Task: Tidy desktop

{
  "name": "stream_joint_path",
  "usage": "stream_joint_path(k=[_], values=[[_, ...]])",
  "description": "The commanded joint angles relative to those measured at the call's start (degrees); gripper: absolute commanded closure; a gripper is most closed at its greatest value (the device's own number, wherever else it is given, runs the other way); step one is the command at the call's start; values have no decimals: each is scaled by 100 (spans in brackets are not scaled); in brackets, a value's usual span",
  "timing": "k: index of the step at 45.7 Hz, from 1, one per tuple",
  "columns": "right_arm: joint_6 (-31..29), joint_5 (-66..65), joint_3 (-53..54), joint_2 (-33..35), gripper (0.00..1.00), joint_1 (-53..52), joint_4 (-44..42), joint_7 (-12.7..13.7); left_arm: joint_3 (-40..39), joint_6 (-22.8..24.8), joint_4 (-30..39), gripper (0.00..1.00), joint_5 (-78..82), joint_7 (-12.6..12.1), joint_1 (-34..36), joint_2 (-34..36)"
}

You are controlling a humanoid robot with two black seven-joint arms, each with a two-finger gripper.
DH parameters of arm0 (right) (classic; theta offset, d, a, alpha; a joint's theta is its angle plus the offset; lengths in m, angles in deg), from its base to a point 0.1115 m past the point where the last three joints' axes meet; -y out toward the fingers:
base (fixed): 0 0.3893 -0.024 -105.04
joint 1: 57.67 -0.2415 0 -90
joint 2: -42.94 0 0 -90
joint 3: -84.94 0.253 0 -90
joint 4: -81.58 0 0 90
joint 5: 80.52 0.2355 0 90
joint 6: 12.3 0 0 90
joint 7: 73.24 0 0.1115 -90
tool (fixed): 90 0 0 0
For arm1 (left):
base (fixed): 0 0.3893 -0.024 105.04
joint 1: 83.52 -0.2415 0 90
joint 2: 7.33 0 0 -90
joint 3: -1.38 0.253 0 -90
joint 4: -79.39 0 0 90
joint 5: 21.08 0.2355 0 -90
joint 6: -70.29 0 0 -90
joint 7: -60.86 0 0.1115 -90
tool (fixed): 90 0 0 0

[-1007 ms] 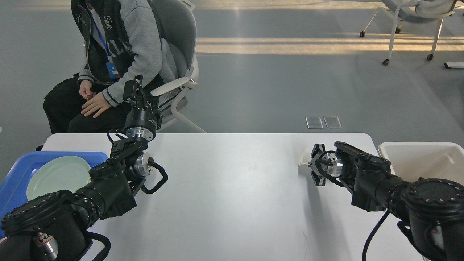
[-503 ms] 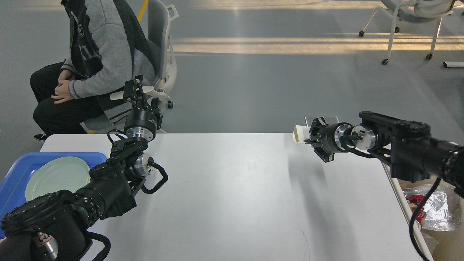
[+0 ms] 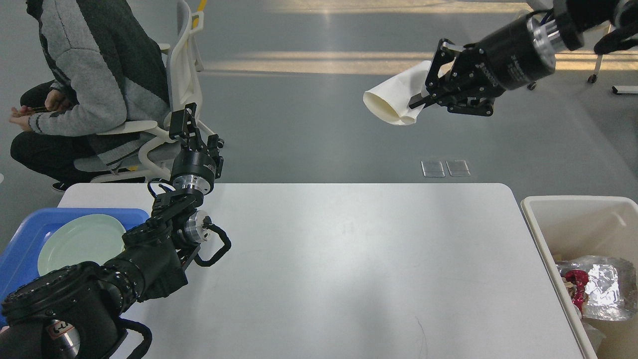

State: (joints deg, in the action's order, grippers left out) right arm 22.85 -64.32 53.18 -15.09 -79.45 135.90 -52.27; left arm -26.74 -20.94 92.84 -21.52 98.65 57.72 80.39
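- Paper cup [image 3: 391, 102], cream-white and crumpled, pinched by its side by the right end effector [image 3: 423, 97]; cup tilted with its mouth turned down and to the left, held high in the air beyond the far edge of the counter [image 3: 324, 269].
- Right arm [image 3: 518, 47] enters from the upper right corner, stretched out over the grey floor [image 3: 324, 144].
- Left end effector [image 3: 183, 122] raised above the far left part of the counter, pointing up and away; its fingers are spread wide. Nothing visible in it.
- Left arm [image 3: 149, 249] bends up from the lower left corner, over the counter's left side.
- Counter: wide white top with rounded corners, filling the lower middle of the view.
- Blue tray [image 3: 30, 234] at the counter's left edge, holding a pale green plate [image 3: 79, 242], partly hidden by the left arm.
- Cream bin [image 3: 543, 219] just beside the counter's right edge; crumpled foil [image 3: 605, 289] and something red [image 3: 578, 294] lie inside.
- Person [image 3: 89, 65] in a grey sweater seated on a white chair [image 3: 174, 99], behind the far left corner, turned to the left.
- Second chair [image 3: 593, 75] far right, mostly hidden by the right arm.
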Motion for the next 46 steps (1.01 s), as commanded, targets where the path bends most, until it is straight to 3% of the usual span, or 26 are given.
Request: stream_joint_path(k=[1,11,19,25,36,46], values=[[-15,-47,-172,90,100,-941,508,83,0,0,0,2,0,0,-1,-1],[-15,-47,-216,81,100,-1961,1001,171,0,0,0,2,0,0,-1,8],[-15,-380,-269,2,100,-1936,913,162,0,0,0,2,0,0,-1,-1],[-15,-1277,-322,-7,100,-839,378,136,0,0,0,2,0,0,-1,-1],[-15,-2411,-313,-24,100,1271,-1424,101,0,0,0,2,0,0,8,-1],[677,-2447,-506,125,100,2212,-1688,109,0,0,0,2,0,0,-1,-1]])
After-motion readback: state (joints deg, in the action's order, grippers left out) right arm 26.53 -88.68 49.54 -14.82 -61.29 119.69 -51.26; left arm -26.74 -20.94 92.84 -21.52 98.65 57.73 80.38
